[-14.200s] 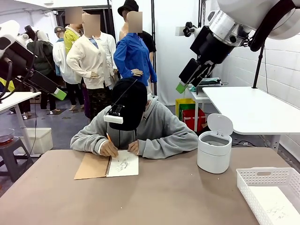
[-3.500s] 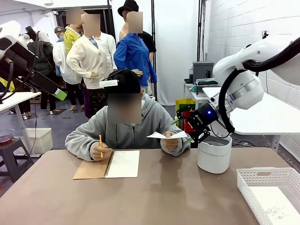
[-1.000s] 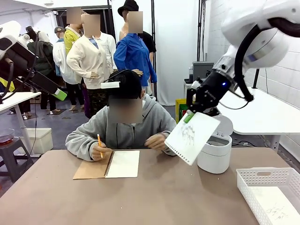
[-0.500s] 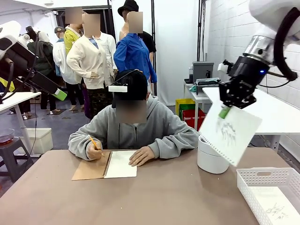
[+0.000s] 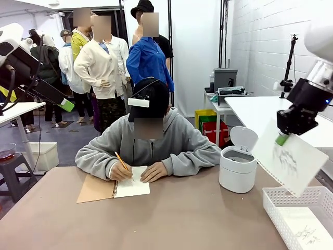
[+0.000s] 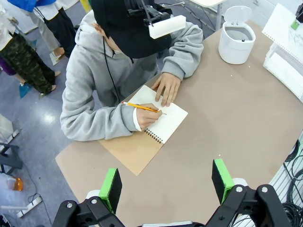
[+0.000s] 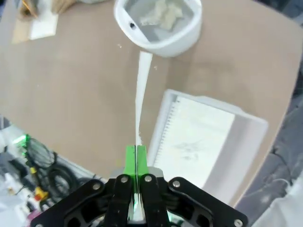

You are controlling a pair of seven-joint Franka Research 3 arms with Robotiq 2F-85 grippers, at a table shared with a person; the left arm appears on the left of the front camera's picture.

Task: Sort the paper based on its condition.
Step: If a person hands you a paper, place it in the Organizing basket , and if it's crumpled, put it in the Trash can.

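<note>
While the person (image 5: 148, 146) at the far side of the surface (image 5: 171, 219) writes in a notebook (image 5: 130, 188) with a pencil (image 5: 120, 160) in the front view, the right claw (image 5: 282, 139) hangs at the right. It pinches the top edge of a scribbled sheet of paper (image 5: 292, 162), which dangles tilted above the white tray (image 5: 291, 197). A second sheet (image 5: 307, 229) lies in that tray, and a white bin (image 5: 237, 174) with its lid up stands near it.

From the left wrist, the left claw (image 6: 166, 182) hovers high over the surface, jaws wide with nothing between them.

From the right wrist, the green pads (image 7: 129, 161) press together on the sheet, seen edge-on. Crumpled paper (image 7: 158, 13) lies inside the bin.
</note>
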